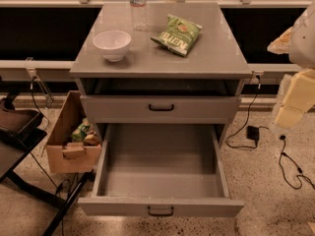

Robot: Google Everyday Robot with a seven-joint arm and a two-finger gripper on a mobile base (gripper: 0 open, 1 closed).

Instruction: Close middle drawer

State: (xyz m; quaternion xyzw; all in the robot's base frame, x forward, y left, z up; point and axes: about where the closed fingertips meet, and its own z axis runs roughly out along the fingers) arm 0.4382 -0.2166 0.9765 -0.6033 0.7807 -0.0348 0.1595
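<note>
Grey middle drawer [160, 171] stands fully out, empty; gripper [290, 107] apart at right.

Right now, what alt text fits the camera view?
The wide grey middle drawer stands pulled far out, empty, below a grey cabinet top holding a white bowl, green snack bag and clear plastic bottle. The pale gripper is at the right edge.

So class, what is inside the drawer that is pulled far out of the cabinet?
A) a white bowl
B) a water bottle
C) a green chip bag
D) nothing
D: the drawer shows only its bare grey floor. The bowl, chip bag and bottle stand on the cabinet top, and the gripper hangs at the right edge, apart from the cabinet.
</note>
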